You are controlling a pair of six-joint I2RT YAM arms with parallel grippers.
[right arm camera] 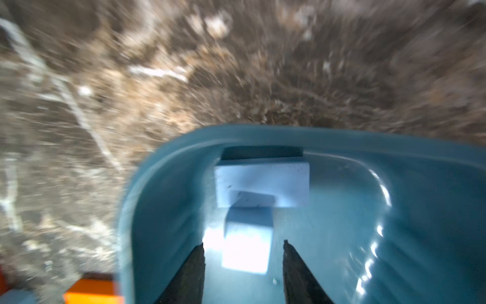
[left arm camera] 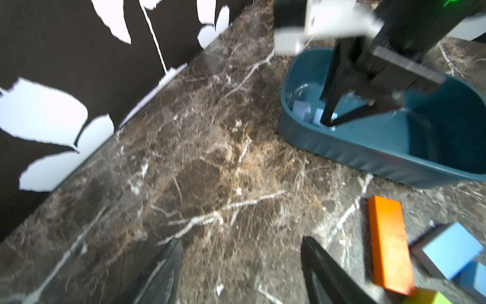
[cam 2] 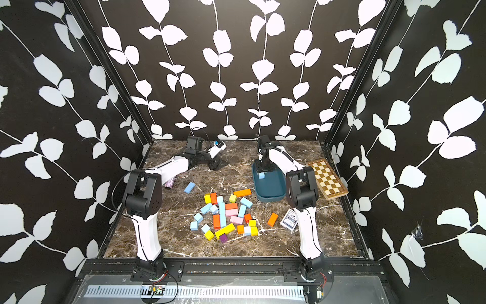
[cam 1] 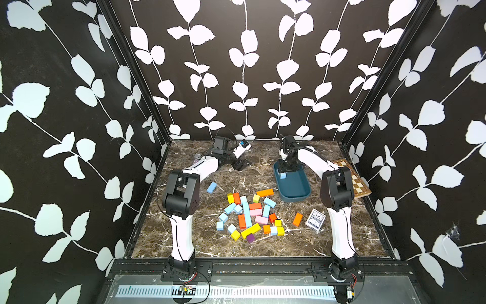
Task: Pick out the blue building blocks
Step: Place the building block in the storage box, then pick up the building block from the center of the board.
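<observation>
My right gripper (right arm camera: 244, 243) hangs inside the far end of the dark teal plastic tray (right arm camera: 263, 131). Its fingers (right arm camera: 189, 276) are parted, with a gap on each side of a small matte cube (right arm camera: 247, 247), one of the light sky-blue building blocks, so the cube lies released on the tray floor. A longer blue block (right arm camera: 261, 181) lies just beyond it by the tray wall. My left gripper (left arm camera: 242, 239) is raised over the bare brown marble-patterned surface (left arm camera: 210, 171), fingers spread and empty.

Most blue blocks sit in the mixed pile (cam 1: 246, 210) mid-surface among orange, yellow, pink and purple pieces. One blue bar (cam 1: 211, 187) lies alone on the left arm's side.

I judge these pieces light, rigid and matte, neither slippery nor fragile. I would pinch from above across the short width, on two flat parallel faces, starting at the pile's edge so neighbours are not dragged.

The patterned playing-card box (cam 1: 315, 219) carries print too small for me to read. The wooden chessboard (cam 1: 360, 184) shows no writing.
</observation>
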